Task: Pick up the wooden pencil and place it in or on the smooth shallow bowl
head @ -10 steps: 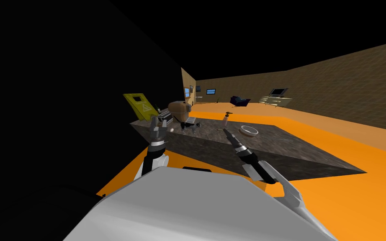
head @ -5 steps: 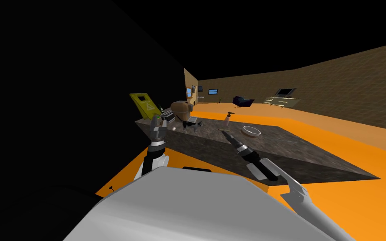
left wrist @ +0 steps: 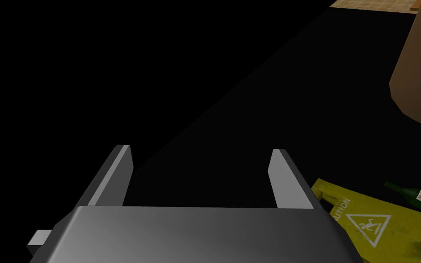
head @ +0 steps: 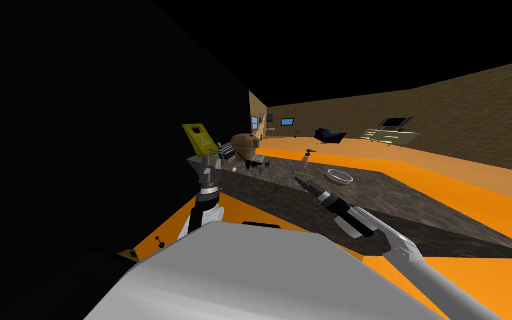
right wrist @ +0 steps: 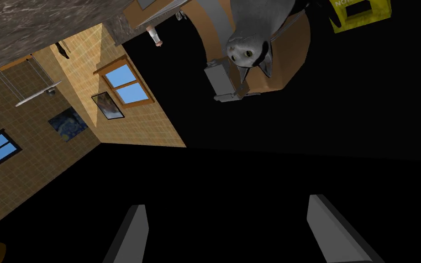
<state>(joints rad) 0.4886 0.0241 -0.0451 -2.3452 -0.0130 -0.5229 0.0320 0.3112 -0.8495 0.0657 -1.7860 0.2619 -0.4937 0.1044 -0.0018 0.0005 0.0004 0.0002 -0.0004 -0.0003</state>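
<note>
While the right gripper [head: 306, 184] hangs over the dark table [head: 405, 194], fingers wide apart and empty, pencil [head: 300, 177] lying just by its tips, bowl [head: 340, 176] near, left gripper [head: 210, 163] likewise spread, empty.

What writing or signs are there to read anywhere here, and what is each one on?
"UTION": on the yellow floor sign, next to a warning triangle with a slipping figure; the start of the word is hidden.
Green bottle: it has a white label, too small to read.
Right wrist view: letters on the same sign are cut off by the picture's edge and not readable.
</note>
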